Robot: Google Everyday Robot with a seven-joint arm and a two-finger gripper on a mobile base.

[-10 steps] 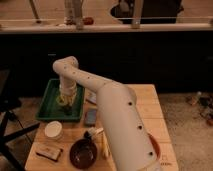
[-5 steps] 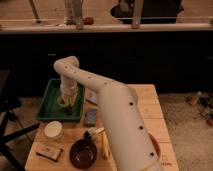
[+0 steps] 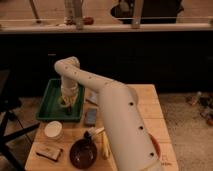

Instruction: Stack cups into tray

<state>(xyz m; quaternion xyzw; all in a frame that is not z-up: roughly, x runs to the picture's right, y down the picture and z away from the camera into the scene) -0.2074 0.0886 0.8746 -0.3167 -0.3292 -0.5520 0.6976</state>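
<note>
Arm (image 3: pixel 107 107) was cream-white, smooth-shelled, in thick rounded segments with a bulbous elbow joint. Small dark dots, likely fasteners, ran along the casing. Gripper (image 3: pixel 66 101), over the green tray (image 3: pixel 46 105), was paler, banded above, with darker finger parts below.

A café-like room: wooden table (image 3: pixel 145 102) beside a long dark counter (image 3: pixel 150 55).

Tray (image 3: pixel 50 102) — dark green, shallow, rectangular with raised rim, at the table's far left. Gripper (image 3: pixel 68 102) hangs over its right half, at a yellow-green cup (image 3: pixel 64 101) inside the tray. Cream-white cup (image 3: pixel 53 129) — upright on the table, just before the tray's near rim.
</note>
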